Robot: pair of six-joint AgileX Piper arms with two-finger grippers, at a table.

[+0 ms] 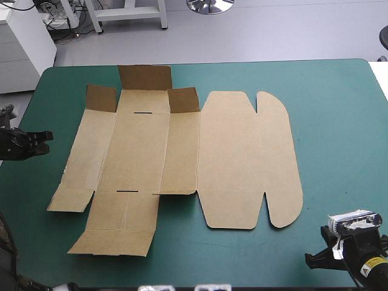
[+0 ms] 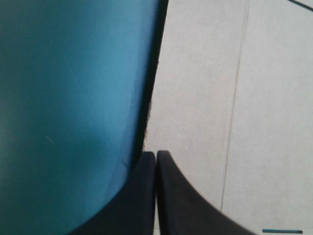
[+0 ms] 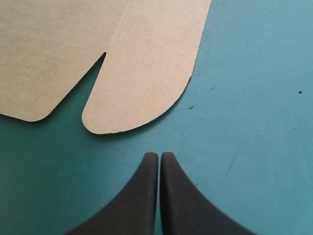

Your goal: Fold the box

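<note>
"Starting at the left claw (image 2: pixel 156 152), how does it stand?"

"Its black fingers are pressed together into one point, with nothing between them. It sits right at the left edge of the desk (image 2: pixel 73 98), with the teal-green cover on one side of the tips and pale cardboard (image 2: pixel 234 98) on the other. That wrist view shows part of the box (image 1: pixel 182 157)."

"And the right claw (image 3: pixel 159 154)?"

"Together too, and empty, over bare cover near the desk's near right corner. Just ahead of it, not touching, lies the rounded lid flap (image 3: pixel 142 78). The rest of the sheet is cut off in that view."

"And from above?"

"The brown sheet lies opened out mid-desk, not touched by either claw. Three flaps (image 1: pixel 145 77) at its far end look tipped up, though I can't tell how steeply. Two thin slots (image 1: pixel 143 113) show in the middle panel. Both claws are partly cut off at the high view's edges, so their fingers are hard to make out there."
</note>
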